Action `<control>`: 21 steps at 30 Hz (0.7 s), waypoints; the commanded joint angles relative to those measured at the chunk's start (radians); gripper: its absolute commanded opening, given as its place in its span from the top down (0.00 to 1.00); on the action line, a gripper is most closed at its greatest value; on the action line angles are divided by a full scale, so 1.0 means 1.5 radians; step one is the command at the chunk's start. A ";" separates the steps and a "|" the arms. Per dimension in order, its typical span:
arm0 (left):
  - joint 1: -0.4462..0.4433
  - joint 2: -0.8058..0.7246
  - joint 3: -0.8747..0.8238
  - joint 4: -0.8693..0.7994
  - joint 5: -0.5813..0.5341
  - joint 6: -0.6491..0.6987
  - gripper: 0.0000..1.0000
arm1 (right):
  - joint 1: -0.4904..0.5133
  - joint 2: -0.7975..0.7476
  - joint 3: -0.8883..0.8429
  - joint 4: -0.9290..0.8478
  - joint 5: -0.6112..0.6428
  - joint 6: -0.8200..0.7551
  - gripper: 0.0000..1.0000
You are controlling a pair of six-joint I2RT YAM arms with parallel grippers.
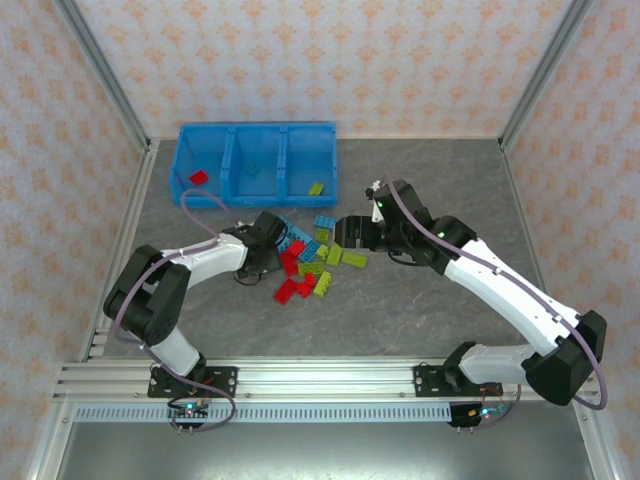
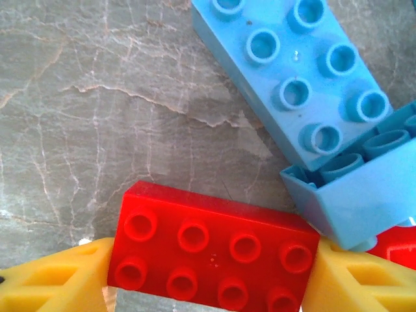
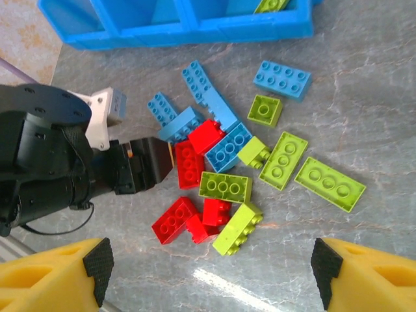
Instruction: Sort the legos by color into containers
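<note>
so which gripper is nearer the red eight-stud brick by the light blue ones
Left. The left gripper has a finger against each end of the red brick; the right gripper hangs open over the pile, apart from it.

Bare counter (image 1: pixel 340 335) lies open nearside of the lego heap (image 1: pixel 292 262); left arm (image 1: pixel 200 262) crowds its left, right arm (image 1: pixel 490 275) its right, containers (image 1: pixel 265 196) behind

Red, light-blue and lime legos (image 1: pixel 315 262) heaped mid-table, just near of blue three-compartment containers (image 1: pixel 232 160), which hold a few.
</note>
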 commanded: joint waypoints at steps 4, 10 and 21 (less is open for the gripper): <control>0.028 -0.069 -0.011 -0.029 0.026 -0.008 0.45 | 0.002 0.007 0.015 0.019 -0.019 0.024 0.18; 0.111 -0.178 0.105 -0.125 -0.021 0.032 0.46 | 0.002 0.018 0.032 0.038 -0.012 0.019 0.18; 0.332 0.095 0.522 -0.157 -0.055 0.102 0.47 | 0.002 0.041 0.041 0.031 -0.007 0.011 0.18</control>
